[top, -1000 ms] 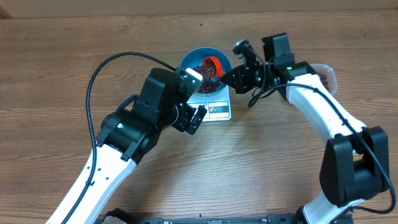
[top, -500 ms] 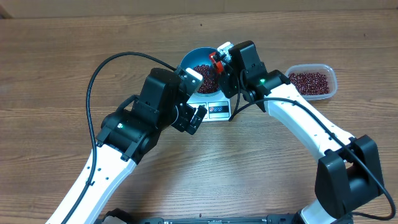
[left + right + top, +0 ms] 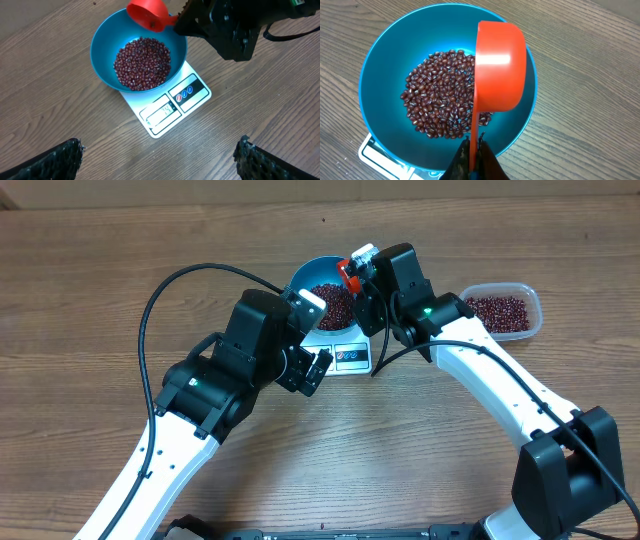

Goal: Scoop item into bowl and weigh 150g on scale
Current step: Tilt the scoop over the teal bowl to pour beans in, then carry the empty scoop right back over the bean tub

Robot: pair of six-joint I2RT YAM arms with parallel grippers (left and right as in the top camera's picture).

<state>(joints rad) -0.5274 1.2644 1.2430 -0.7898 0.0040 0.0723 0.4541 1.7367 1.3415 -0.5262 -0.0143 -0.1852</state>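
**Scoop over bowl, refill container at 3 o'clock**

The right gripper point(image 3: 472, 160) is pressed tight on the thin handle of the red scoop point(image 3: 500, 65). In the right wrist view the handle's long axis runs from 6 to 12 o'clock, with the cup at the far end. The cup hangs above the 3 o'clock half of the blue bowl point(image 3: 377, 60), apart from the beans point(image 3: 437, 95). It shows its smooth outer back to the camera and no beans are visible in it, so it looks tipped out.

The beans lie as a heap in the bowl's bottom, and the bowl sits on the white scale point(image 3: 165, 120). The display is too small to read.

Overhead, the clear container point(image 3: 502, 333) with more beans lies at 3 o'clock from the bowl, well apart, on the right arm's side. The right arm is the nearer one and it has the tool. If the weight is short, the next move probably swings toward 3 o'clock and turns the cup mouth-up.

The left gripper point(image 3: 157, 161) is spread wide and holds nothing. It hovers near the scale's 7 o'clock corner.
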